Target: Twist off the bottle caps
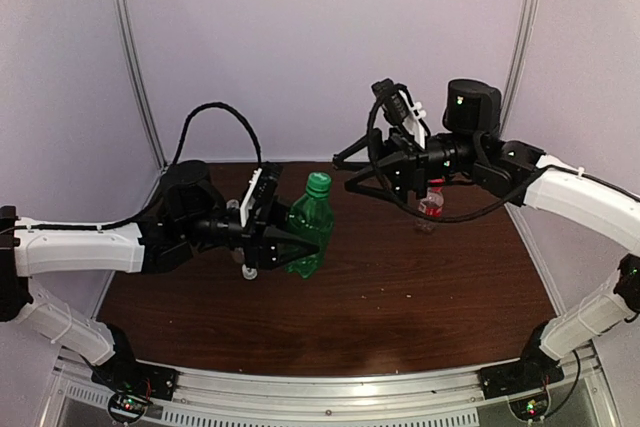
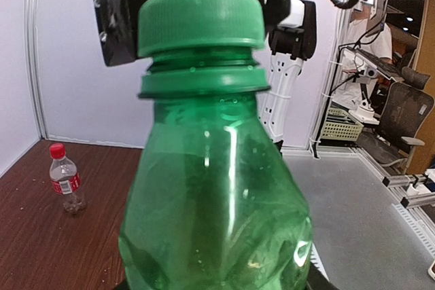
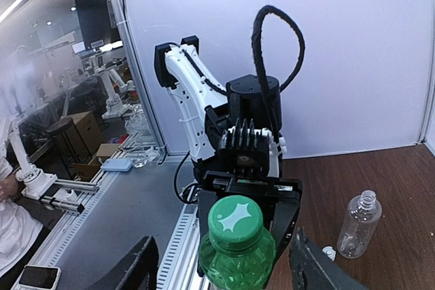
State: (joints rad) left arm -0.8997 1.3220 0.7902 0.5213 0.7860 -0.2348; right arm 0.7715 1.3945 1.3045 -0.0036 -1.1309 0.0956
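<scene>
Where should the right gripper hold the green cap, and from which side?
Probably the cap's round side wall, pinched across, coming from the right, level and across the bottle's axis: the left gripper holds the bottle's body, leaving the cap free.

Robotics lab: white booth walls (image 1: pixel 300 47), other arm rigs (image 3: pixel 110 93), office chairs (image 2: pixel 402 119) beyond.

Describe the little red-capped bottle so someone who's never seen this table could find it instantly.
Look at the dark brown wooden table, then its far right part, near the right arm. There stands a small clear plastic bottle with a red label and red screw cap. It is far smaller than the dark green plastic bottle at centre, and unlike the clear unlabelled plastic bottle it is capped.
</scene>
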